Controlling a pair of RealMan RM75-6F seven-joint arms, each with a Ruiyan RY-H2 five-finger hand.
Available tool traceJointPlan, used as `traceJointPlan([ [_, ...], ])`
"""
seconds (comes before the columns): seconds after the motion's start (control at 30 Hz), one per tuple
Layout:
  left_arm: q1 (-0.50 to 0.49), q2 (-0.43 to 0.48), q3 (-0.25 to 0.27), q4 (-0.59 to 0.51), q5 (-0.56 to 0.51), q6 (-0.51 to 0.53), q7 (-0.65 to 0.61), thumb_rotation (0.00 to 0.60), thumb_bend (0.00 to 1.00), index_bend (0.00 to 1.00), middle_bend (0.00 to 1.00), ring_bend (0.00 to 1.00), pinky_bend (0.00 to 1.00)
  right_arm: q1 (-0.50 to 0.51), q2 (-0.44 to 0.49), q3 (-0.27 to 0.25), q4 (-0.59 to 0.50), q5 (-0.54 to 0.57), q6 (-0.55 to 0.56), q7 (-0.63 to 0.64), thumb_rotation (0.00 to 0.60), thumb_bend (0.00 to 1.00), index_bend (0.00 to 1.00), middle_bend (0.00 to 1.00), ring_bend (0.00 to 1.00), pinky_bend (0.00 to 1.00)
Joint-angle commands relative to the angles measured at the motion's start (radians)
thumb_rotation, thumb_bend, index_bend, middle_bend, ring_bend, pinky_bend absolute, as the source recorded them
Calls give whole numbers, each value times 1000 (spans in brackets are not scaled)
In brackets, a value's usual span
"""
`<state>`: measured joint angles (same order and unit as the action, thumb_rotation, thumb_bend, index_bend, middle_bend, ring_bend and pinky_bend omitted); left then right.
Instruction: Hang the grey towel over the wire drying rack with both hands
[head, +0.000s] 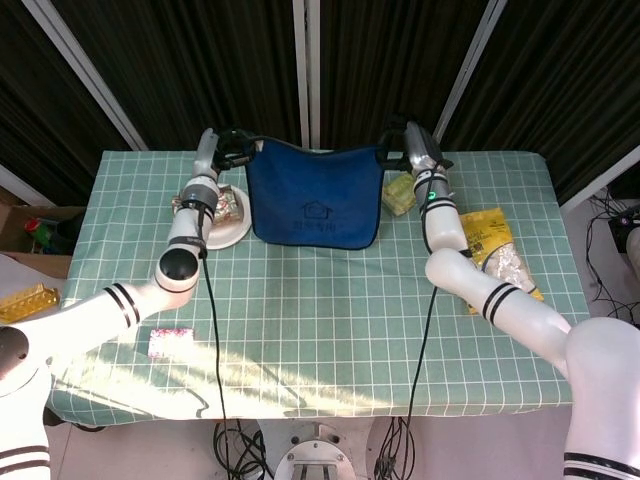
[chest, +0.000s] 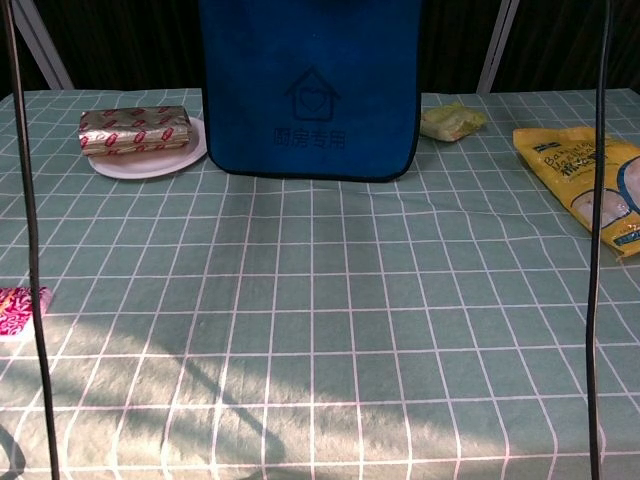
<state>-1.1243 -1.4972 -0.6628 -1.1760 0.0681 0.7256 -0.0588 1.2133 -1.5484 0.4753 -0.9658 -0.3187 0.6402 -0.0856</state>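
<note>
Hanging between both hands at the far side of the table (head: 300, 330), the towel (head: 315, 205) is blue in these frames — house logo facing the cameras, bottom edge near the cloth. Left hand (head: 232, 155) pinches its top left corner; just left of it a foil pack (chest: 135, 130) sits on a white plate (chest: 150, 163). Right hand (head: 400, 155) grips the top right corner — yellow bag (chest: 590, 180) far right.
</note>
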Motion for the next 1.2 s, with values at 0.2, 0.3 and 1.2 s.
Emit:
traceJointPlan([
  [0.2, -58, -112, -23, 203, -13, 33, -32, 600, 427, 0, 9, 134, 186, 64, -107, 11, 155, 70, -14, -60, 600, 250, 0, 0, 0, 0],
  [0.3, -65, -138, -23, 248, 12, 46, -27, 600, 324, 0, 0, 102, 152, 65, -123, 30, 172, 9, -4, -24, 600, 183, 0, 0, 0, 0],
  [1.2, 640, 318, 639, -715, 1216, 766, 338, 295, 214, 126, 60, 59, 147, -848, 428, -527, -955, -912, 940, -220, 600, 155, 0, 0, 0, 0],
])
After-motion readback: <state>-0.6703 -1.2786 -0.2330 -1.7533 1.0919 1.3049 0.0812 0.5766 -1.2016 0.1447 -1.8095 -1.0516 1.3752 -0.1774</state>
